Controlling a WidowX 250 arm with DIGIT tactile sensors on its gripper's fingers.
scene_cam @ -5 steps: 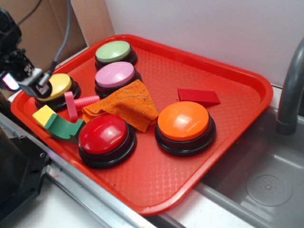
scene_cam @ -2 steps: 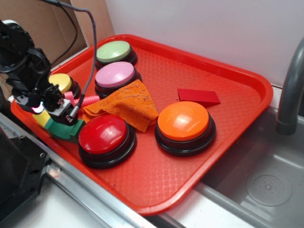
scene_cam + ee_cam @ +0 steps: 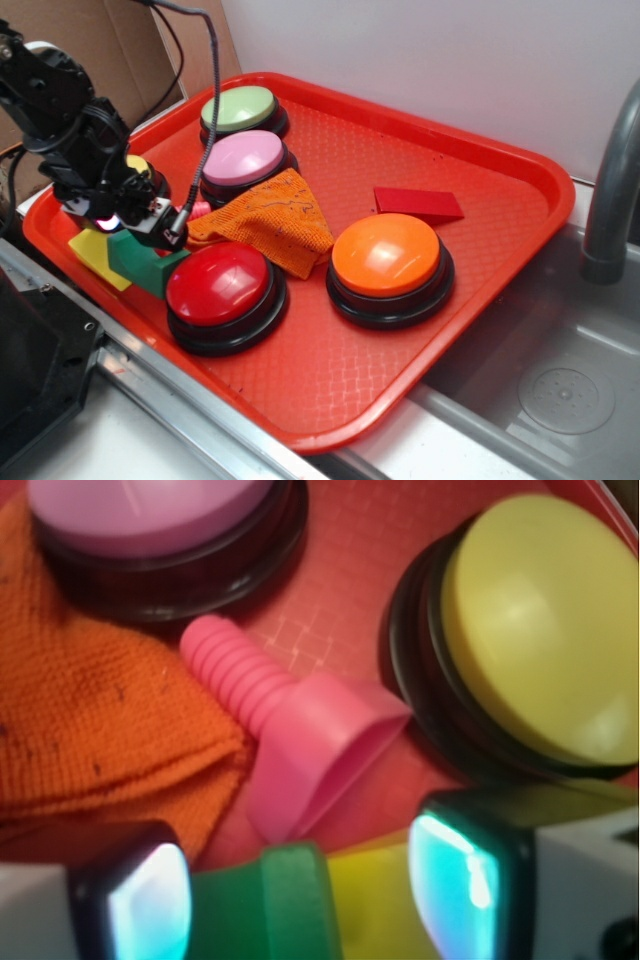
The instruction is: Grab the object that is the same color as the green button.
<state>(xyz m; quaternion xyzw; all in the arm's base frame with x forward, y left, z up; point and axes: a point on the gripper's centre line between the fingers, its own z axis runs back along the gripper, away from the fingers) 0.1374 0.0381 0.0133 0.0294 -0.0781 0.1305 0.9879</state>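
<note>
The object, a small dark green block (image 3: 140, 262), lies at the tray's front left corner beside a flat yellow block (image 3: 95, 250). My gripper (image 3: 135, 228) hangs right over it, open. In the wrist view the green block (image 3: 270, 905) and the yellow block (image 3: 370, 910) both sit between the glowing pads (image 3: 140, 900), with the gripper (image 3: 300, 895) not closed on either. The pale green button (image 3: 238, 108) stands at the tray's back left.
On the red tray (image 3: 330, 370) stand a pink button (image 3: 243, 157), a yellow button (image 3: 530, 630), a red button (image 3: 218, 283) and an orange button (image 3: 386, 253). There are also an orange cloth (image 3: 270, 220), a pink bolt (image 3: 300, 730) and a red wedge (image 3: 418, 203). A sink (image 3: 560, 390) lies on the right.
My gripper has moved from above the yellow button down and forward to the green block, which now sits between its fingers. The blocks shifted slightly.
</note>
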